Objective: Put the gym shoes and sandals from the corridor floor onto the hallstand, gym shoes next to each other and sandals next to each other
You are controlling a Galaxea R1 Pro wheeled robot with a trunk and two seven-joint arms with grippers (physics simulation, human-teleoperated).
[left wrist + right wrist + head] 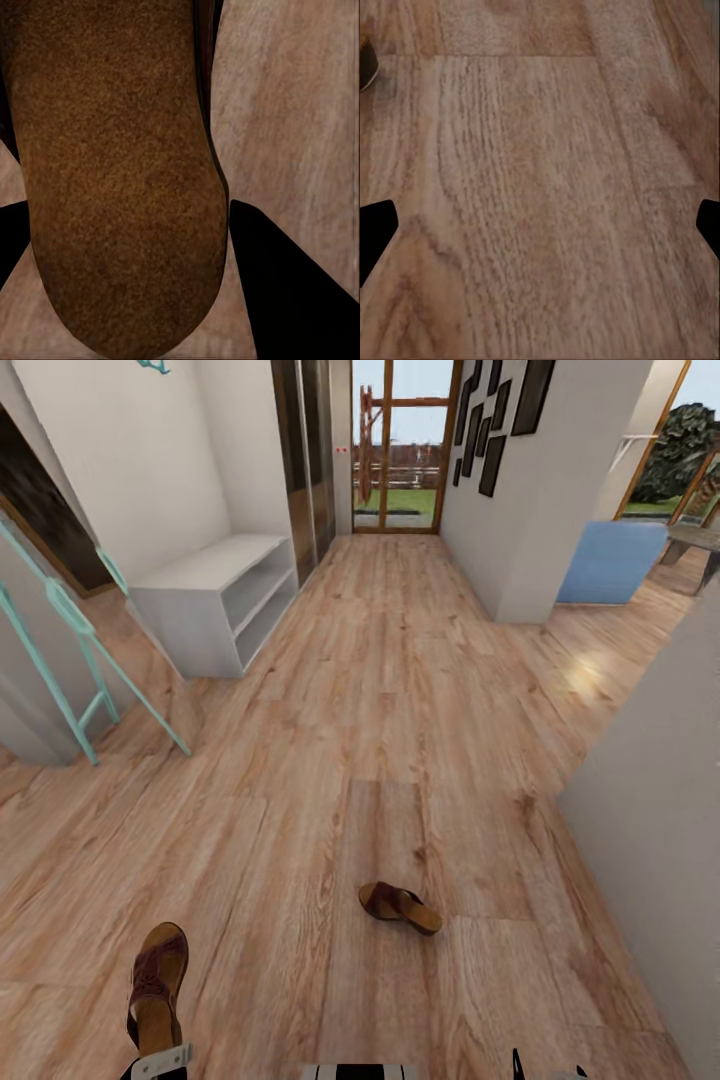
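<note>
We see a wooden corridor floor (pixel 400 690) running toward a glass door (pixel 405 445) at the top of the frame. A pale grey shoe rack (pixel 215 600) stands against the wall at upper left. One brown sandal (pixel 400 907) lies on the floor at lower centre. A second sandal (pixel 157 985) sits at lower left, held in our left gripper (pixel 160 1060); in the left wrist view its tan footbed (pixel 120 187) fills the gap between the dark fingers (pixel 289 292), which clamp it. In the right wrist view our right gripper (pixel 540 225) hangs over bare planks, fingertips (pixel 375 225) spread wide apart.
</note>
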